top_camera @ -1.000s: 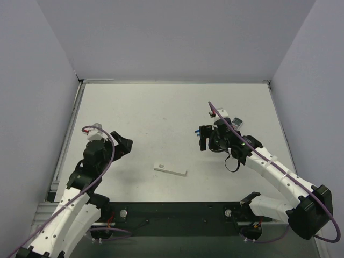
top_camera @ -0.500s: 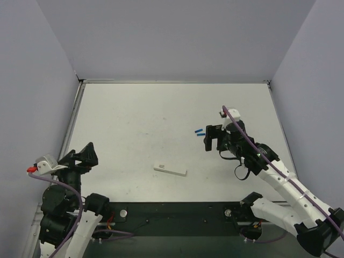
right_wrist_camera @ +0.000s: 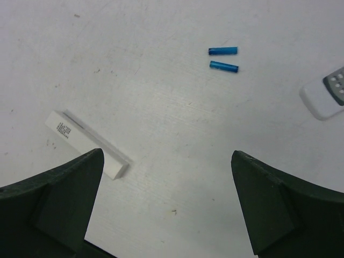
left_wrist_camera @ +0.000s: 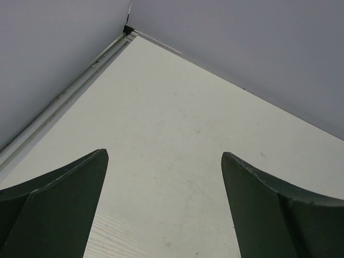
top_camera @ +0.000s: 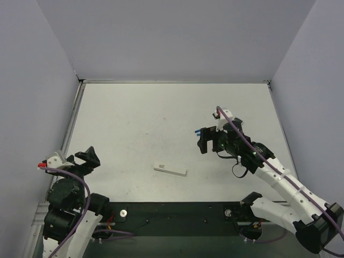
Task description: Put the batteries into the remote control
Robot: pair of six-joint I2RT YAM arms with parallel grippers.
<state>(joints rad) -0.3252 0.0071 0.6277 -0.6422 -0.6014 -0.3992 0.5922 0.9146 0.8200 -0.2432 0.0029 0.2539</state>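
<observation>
Bearing seemingly unreadable print, remote control (right_wrist_camera: pixel 87 144) lies flat; left pincer (left_wrist_camera: pixel 164 156), right pincer (right_wrist_camera: pixel 166 155) gape.

Bare table (top_camera: pixel 134 123) lies all around the remote control (right_wrist_camera: pixel 88 145). The batteries (right_wrist_camera: pixel 223 51) lie close side by side, leaving only a narrow gap between them; a wider remote (right_wrist_camera: pixel 321 102) sits nearby.

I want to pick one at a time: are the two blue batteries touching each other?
Apart. The right wrist view shows the upper battery and the lower battery with a strip of table between them.
</observation>
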